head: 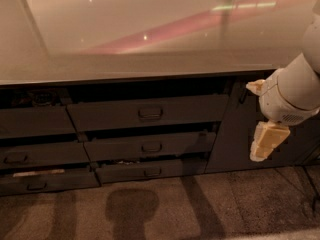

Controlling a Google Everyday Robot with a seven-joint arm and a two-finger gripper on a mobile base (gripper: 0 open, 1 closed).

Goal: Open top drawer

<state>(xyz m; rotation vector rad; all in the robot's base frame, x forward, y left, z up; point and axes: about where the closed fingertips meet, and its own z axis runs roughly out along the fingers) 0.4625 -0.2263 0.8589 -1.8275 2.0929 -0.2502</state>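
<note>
Gripper [268, 143] hangs at right, before the cabinet door [234, 134], well apart from the top drawer [110, 115]. It is not clenched.

Top drawer [148, 113] under countertop [125, 69], above narrower drawers [150, 147]. Gripper [261, 153] off right, before cabinet door [231, 134].

Glossy countertop [150, 64], matt top drawer [149, 112], right-side plastic claw [262, 149]
</note>
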